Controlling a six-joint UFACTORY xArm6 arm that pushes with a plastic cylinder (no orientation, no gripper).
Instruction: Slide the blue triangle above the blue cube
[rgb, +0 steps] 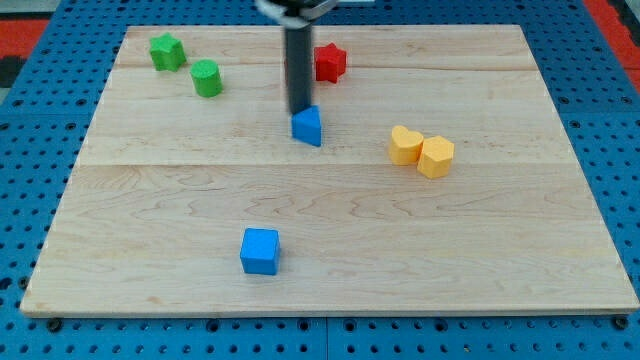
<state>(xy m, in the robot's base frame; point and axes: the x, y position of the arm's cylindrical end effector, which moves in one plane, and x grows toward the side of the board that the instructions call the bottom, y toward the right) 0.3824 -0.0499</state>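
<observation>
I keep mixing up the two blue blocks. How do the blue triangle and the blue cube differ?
Shape: the blue triangle is a wedge with a pointed top; the blue cube is square-faced.
Place: the triangle sits nearer the view's top, mid-board; the cube lies near the view's bottom, slightly further left.
Contact: my tip is right at the triangle's top-left edge; the cube stands alone.
Both are the same blue.

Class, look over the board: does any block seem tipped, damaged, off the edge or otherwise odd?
Nothing stands out. All blocks sit flat on the wooden board; my tip rests against the blue triangle, and the two yellow blocks touch.
</observation>
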